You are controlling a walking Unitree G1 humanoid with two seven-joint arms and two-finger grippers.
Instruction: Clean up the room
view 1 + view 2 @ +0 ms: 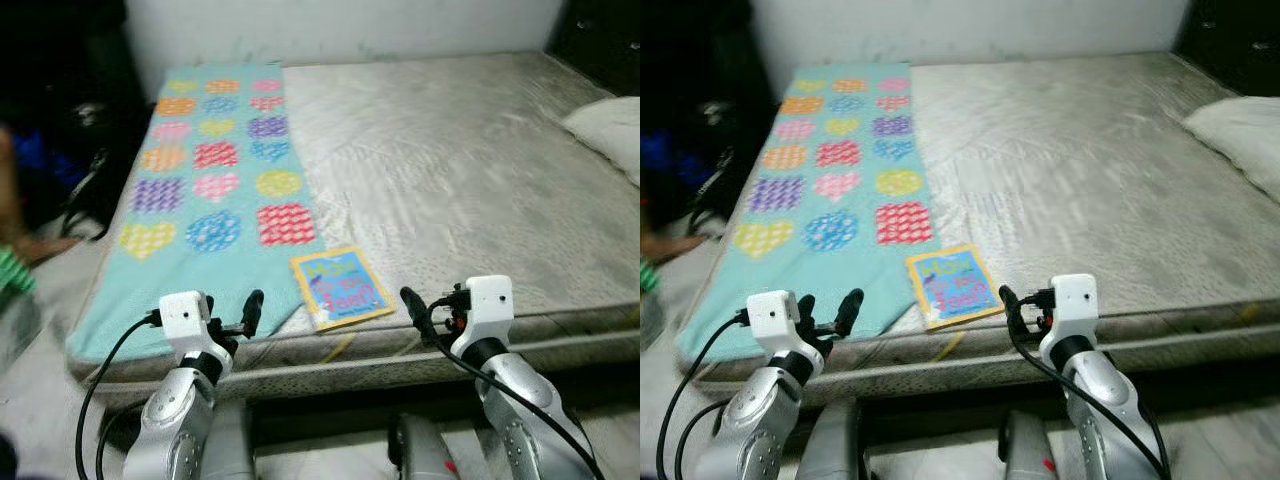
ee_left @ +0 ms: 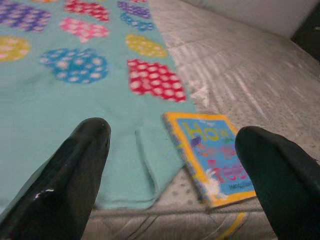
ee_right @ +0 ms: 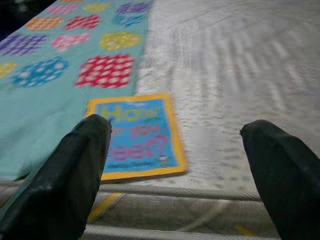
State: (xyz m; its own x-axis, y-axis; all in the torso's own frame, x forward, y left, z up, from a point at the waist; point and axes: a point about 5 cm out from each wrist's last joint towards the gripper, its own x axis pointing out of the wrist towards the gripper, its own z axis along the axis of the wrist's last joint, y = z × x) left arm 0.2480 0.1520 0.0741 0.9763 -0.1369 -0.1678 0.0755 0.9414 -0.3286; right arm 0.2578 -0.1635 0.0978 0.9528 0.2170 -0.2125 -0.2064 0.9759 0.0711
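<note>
Left eye view: left tool (image 1: 252,312) and right tool (image 1: 412,306) spread wide, empty, flanking book (image 1: 340,287) at mattress (image 1: 450,180) edge.

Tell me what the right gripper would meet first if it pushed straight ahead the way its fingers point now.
Probably the children's book at the mattress edge. The right gripper is open, and the book lies just ahead, toward its left finger. Depth is unclear; it might pass above and land on bare mattress.
</note>
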